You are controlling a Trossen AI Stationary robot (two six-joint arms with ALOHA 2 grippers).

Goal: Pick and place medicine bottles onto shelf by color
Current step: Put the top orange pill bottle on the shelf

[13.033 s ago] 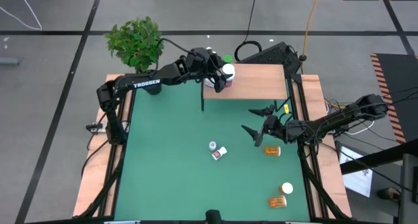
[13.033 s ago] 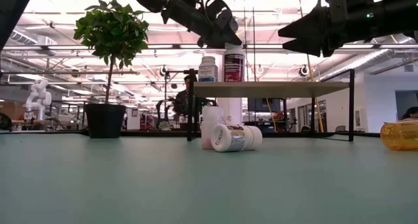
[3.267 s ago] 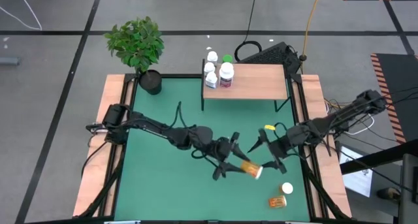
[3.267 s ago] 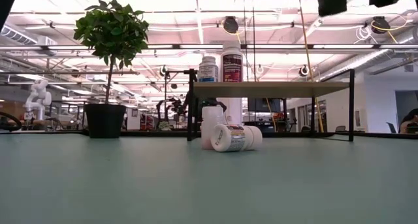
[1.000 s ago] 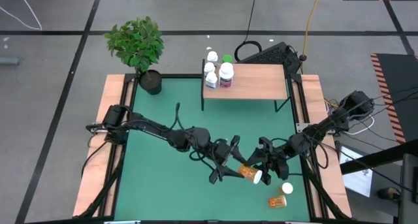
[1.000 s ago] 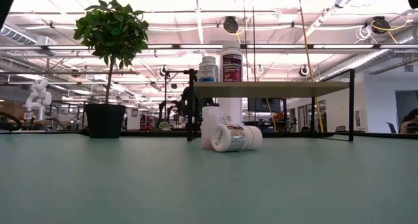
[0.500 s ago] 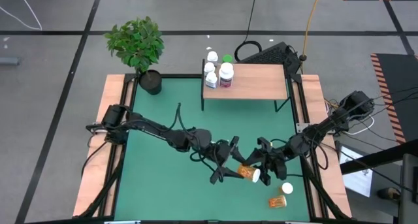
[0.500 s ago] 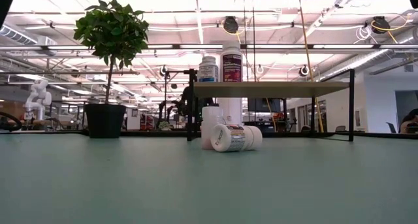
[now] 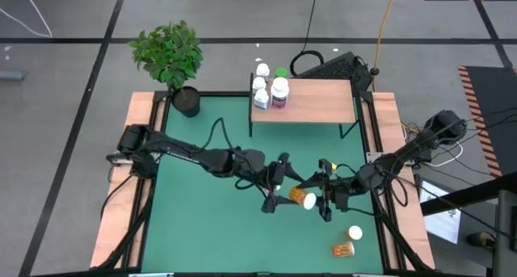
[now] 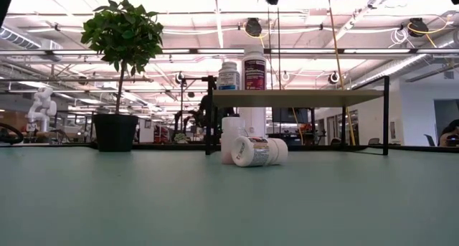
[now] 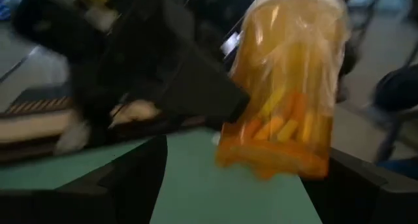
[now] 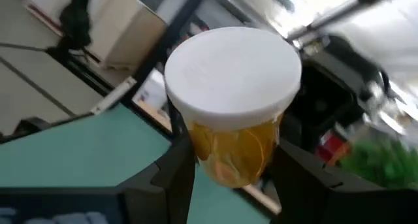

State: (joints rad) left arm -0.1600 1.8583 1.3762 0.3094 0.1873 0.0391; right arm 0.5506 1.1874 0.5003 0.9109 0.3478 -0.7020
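An amber medicine bottle with a white cap hangs above the middle of the green mat, between my two grippers. My right gripper is shut on it. My left gripper stands open; its two fingers flank the bottle's bottom end without touching it. The shelf stands at the far edge with white bottles and a green-capped one at its left end. Two white bottles rest on the mat before the shelf, one upright and one on its side. My right gripper pinches the amber body just under the white cap between its two fingers. The fingers come about level from the table's right side. The bottle is tilted, cap end up and toward my right gripper, lifted clear of the mat.
A potted plant stands at the far left corner. Another amber bottle lies near the front right, with a white-capped one beside it. Wooden rails run along both sides of the mat.
My left gripper has opened and let go of the amber bottle, which stays in my right gripper. Both grippers and the bottle have gone a little toward the table's far edge.
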